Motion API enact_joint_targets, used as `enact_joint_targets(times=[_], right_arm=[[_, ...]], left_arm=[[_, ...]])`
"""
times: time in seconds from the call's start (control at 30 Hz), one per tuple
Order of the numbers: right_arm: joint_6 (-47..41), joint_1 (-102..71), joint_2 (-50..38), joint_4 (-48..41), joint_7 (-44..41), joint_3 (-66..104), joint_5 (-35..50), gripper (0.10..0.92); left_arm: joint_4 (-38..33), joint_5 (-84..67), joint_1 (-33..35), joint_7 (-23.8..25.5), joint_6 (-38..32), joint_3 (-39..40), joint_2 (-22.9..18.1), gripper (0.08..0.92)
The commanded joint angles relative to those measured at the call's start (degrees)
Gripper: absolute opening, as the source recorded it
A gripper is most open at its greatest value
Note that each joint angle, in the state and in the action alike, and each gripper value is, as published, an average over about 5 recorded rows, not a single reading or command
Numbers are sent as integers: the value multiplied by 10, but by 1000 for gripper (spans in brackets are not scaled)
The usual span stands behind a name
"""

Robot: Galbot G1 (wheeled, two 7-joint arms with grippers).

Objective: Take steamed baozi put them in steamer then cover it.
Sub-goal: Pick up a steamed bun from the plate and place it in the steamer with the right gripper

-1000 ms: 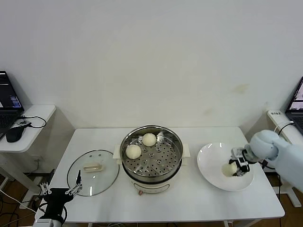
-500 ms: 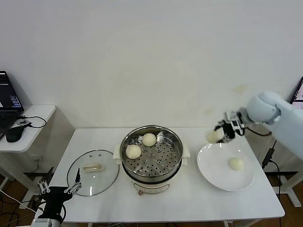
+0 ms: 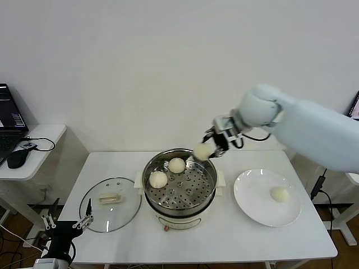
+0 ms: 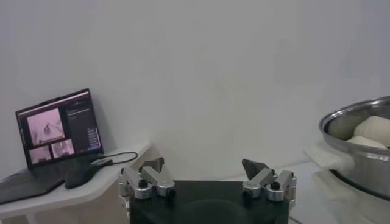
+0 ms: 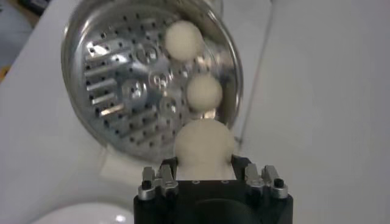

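Observation:
My right gripper is shut on a cream-white baozi and holds it in the air above the far right rim of the steamer. In the right wrist view the held baozi hangs over the perforated tray. Two baozi lie in the steamer's far left part; they also show in the right wrist view. One baozi lies on the white plate to the right. My left gripper is open and parked off the table's front left corner.
The glass lid with a cream handle lies flat on the table left of the steamer. A side table with a laptop and mouse stands at far left. The steamer's rim shows in the left wrist view.
My right gripper lifted one baozi off the plate and carried it left, from the plate to above the steamer's far right rim. The left arm stayed put.

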Motion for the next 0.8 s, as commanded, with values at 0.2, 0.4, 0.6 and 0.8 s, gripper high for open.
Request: enact_joint_targets(times=[0.2,0.4,0.6,0.8], right_arm=[[113,-2,94,0,17,-96,-25,575],[159,-8,97,3,11,-108,-69,577],[192,-16,91,4,11,-113,-102,578],[206,-29,90,1,26,-114,-112,583]], left_arm=[[2,-3,-1,-1,1,-5,-2,823],[4,-3,-5,-1,0,-3,-9,823],[5,-3,-6,-2,0,-3,-11,823],[7,-3,-8,-2,-1,-1,-12,823]])
